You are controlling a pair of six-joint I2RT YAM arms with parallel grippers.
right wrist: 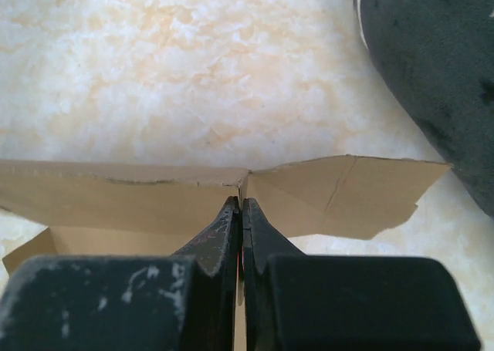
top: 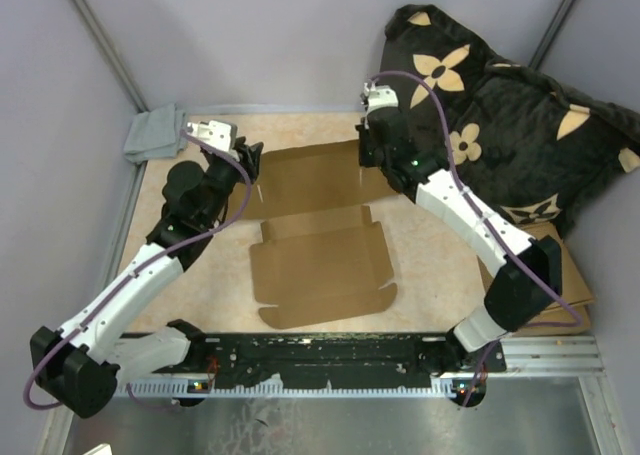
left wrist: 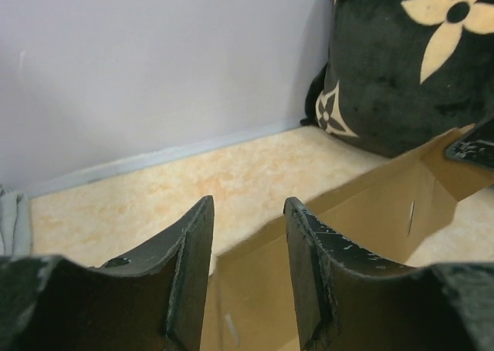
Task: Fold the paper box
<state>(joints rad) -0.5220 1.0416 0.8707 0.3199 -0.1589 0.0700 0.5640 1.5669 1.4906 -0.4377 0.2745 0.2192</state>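
Brown cardboard paper box [top: 320, 265] lying on the tan table [top: 435, 250], back flap lifted, left gripper [left wrist: 247, 212] jaws apart at the flap's left end, right gripper [right wrist: 241, 206] jaws squeezed tight on its right end, black flowered cushion [top: 500, 105] behind

Two arms, left arm [top: 130, 285] and right arm [top: 470, 215]: white shells on the long links, round black joints, black bases. Thin purple cable [top: 222, 225] along each, from base to wrist. Small white camera block [top: 208, 131] at each wrist. Tiny green light [top: 411, 161] on the right one. Left pincer [left wrist: 247, 212] and right pincer [right wrist: 241, 204] matte black; wedge-shaped fingers [left wrist: 193, 266] with pale scratches.
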